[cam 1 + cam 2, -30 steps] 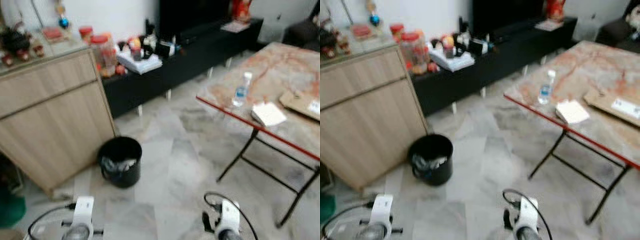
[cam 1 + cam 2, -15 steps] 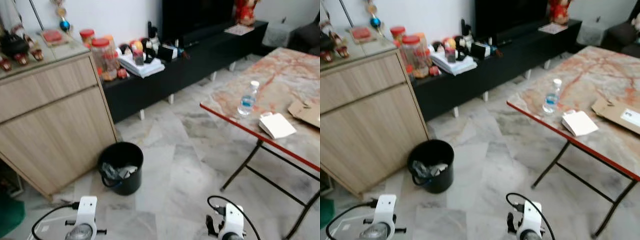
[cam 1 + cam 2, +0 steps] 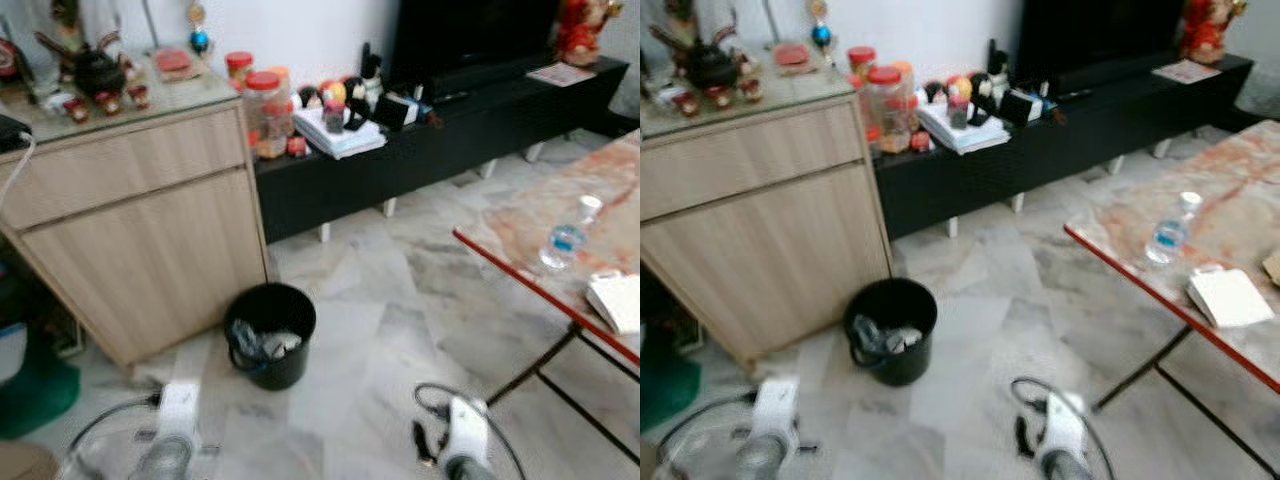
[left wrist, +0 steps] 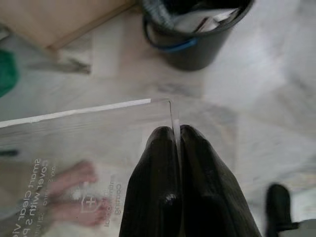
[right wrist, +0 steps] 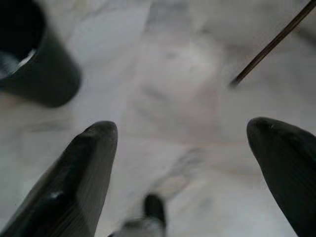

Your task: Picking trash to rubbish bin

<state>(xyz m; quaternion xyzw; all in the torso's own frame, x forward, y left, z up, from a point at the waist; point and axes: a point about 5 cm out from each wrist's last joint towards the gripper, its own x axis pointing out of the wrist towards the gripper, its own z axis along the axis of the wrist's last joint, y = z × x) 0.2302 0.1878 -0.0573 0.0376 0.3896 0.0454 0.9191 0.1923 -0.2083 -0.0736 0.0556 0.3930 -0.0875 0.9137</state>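
Observation:
A black rubbish bin (image 3: 270,335) with crumpled trash inside stands on the marble floor beside the wooden cabinet (image 3: 150,230). In the left wrist view my left gripper (image 4: 176,133) is shut on the corner of a clear plastic packaging sheet (image 4: 89,143) with printed text, held above the floor short of the bin (image 4: 197,39). My right gripper (image 5: 182,143) hangs open over bare floor, its fingers (image 5: 84,168) wide apart with nothing between them. The bin's dark wall (image 5: 34,74) lies off to one side of it. Both wrists (image 3: 175,420) show low in the eye views.
A folding table (image 3: 520,235) with a red edge stands at the right, carrying a water bottle (image 3: 565,240) and a white pad (image 3: 620,300). A long black TV bench (image 3: 450,130) runs along the back wall. Something green (image 3: 40,390) sits on the floor at the left.
The whole picture has shifted right, so the camera has turned left; the bin now sits nearer the middle. Both arms have moved and turned too.

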